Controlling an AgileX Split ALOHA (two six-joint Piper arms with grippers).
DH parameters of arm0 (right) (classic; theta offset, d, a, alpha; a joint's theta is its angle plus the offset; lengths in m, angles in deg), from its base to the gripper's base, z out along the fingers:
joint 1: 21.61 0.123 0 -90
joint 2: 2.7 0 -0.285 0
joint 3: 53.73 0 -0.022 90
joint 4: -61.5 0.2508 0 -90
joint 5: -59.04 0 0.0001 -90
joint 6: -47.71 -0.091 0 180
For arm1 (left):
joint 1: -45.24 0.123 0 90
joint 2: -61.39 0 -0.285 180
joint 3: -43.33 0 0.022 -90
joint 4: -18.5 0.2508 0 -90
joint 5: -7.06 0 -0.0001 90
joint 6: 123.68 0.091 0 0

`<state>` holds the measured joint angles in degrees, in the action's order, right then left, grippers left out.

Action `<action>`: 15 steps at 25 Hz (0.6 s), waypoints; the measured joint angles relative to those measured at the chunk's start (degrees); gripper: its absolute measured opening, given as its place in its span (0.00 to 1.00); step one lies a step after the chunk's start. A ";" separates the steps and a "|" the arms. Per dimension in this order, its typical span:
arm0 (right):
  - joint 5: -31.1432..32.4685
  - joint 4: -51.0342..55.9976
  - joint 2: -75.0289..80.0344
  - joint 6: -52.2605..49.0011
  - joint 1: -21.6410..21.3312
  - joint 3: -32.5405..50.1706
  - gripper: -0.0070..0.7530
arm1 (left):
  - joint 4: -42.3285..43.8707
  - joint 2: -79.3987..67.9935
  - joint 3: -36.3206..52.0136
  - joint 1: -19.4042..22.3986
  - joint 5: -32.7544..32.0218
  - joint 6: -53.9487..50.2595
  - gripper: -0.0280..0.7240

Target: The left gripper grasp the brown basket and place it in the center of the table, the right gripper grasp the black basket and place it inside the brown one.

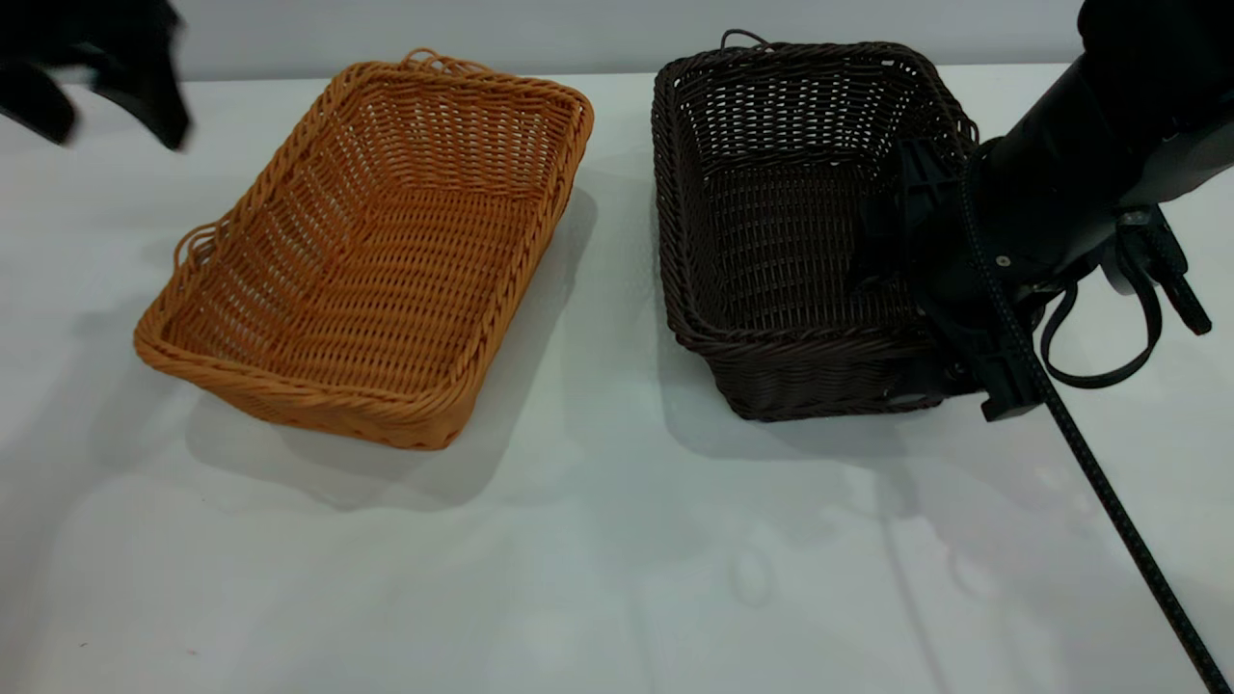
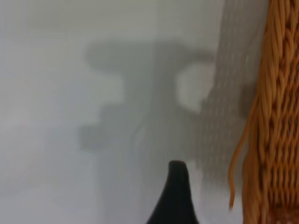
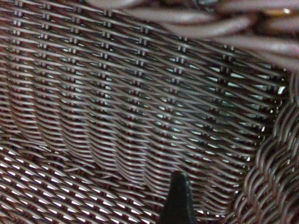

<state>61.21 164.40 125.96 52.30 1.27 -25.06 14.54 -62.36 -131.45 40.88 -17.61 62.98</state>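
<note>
The brown basket (image 1: 371, 255) lies at centre left of the exterior frame, turned at an angle on the white surface (image 1: 598, 559). The black basket (image 1: 800, 226) stands to its right, well apart, with its near right corner at the right pincer (image 1: 925, 289).

Both are rectangular woven wicker with a braided rim and thin loop handles at the back end and on one long side: one orange-tan, the other very dark brown. They look light and fairly stiff, with some give in the weave. The rim seems the best place to take hold, one finger inside the wall and one outside; the open weave should keep a grip from slipping, while the thin handles look too flimsy to trust.

The right pincer sits over the black basket's right wall, and its wrist view is filled with weave close up; I cannot tell whether it grips the wall. The left pincer (image 1: 106, 72) hangs blurred at the upper left, clear of the brown basket, its two prongs apart and holding nothing.
</note>
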 joint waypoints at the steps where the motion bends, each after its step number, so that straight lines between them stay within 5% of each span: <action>1: 0.00 0.00 0.00 0.00 0.00 0.00 0.73 | -0.13 -2.25 -1.48 -0.60 0.04 0.00 0.82; 11: -0.35 0.00 0.00 1.86 0.00 -0.11 0.68 | -2.64 -18.26 -9.47 -3.84 1.43 0.13 0.81; 15: -0.35 0.00 0.01 1.96 0.00 -0.11 0.50 | -2.64 -18.94 -9.70 -3.84 0.94 0.13 0.65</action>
<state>60.86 164.40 125.97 54.26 1.27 -25.17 11.90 -81.30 -141.16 37.04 -16.67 63.10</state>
